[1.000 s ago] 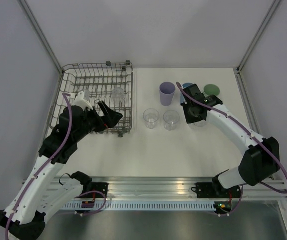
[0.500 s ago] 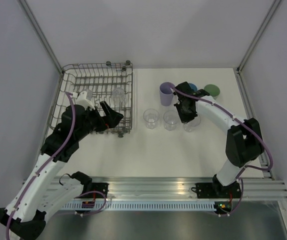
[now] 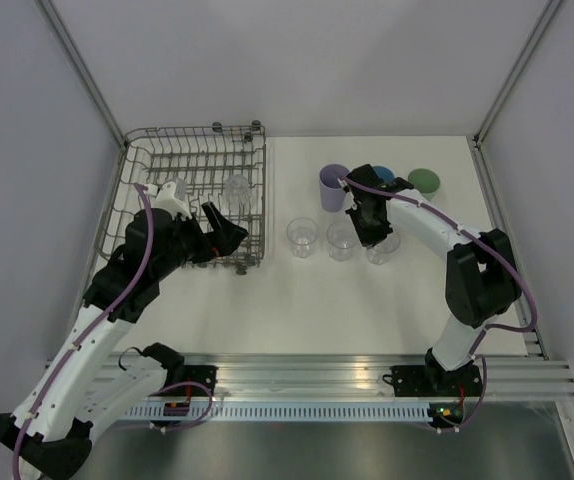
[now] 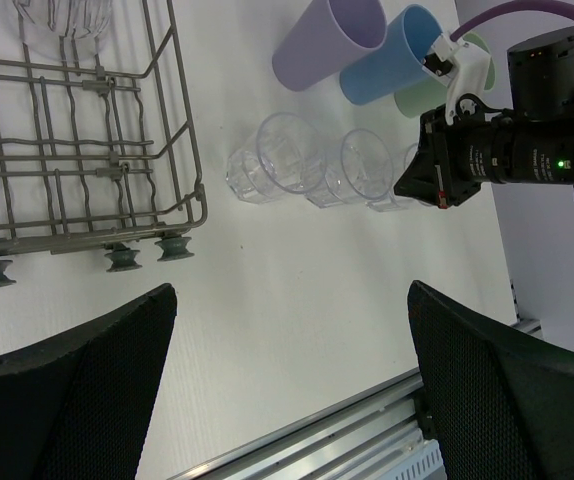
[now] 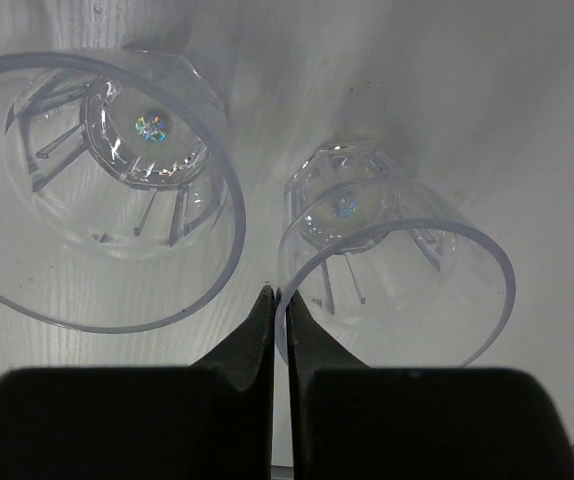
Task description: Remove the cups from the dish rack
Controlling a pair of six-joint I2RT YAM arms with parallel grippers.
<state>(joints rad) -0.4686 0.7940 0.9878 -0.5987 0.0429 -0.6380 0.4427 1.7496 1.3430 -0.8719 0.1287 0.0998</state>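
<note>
The grey wire dish rack (image 3: 147, 195) stands at the left with one clear cup (image 3: 236, 187) in it. My left gripper (image 3: 223, 234) is open and empty over the rack's near right corner; its wrist view shows the rack (image 4: 87, 130) and bare table between its fingers (image 4: 77, 390). My right gripper (image 3: 372, 226) is shut on the rim of a clear cup (image 5: 397, 270), which stands in a row with two other clear cups (image 3: 302, 237) (image 3: 342, 240). The lilac (image 3: 334, 187), blue (image 3: 380, 175) and green (image 3: 424, 181) cups stand behind.
The neighbouring clear cup (image 5: 107, 190) sits very close to the left of my right fingers. Grey walls enclose the table on three sides. A metal rail (image 3: 297, 375) runs along the near edge.
My right gripper has carried the clear cup left and lowered it beside the other two clear cups. The left arm has barely moved.
</note>
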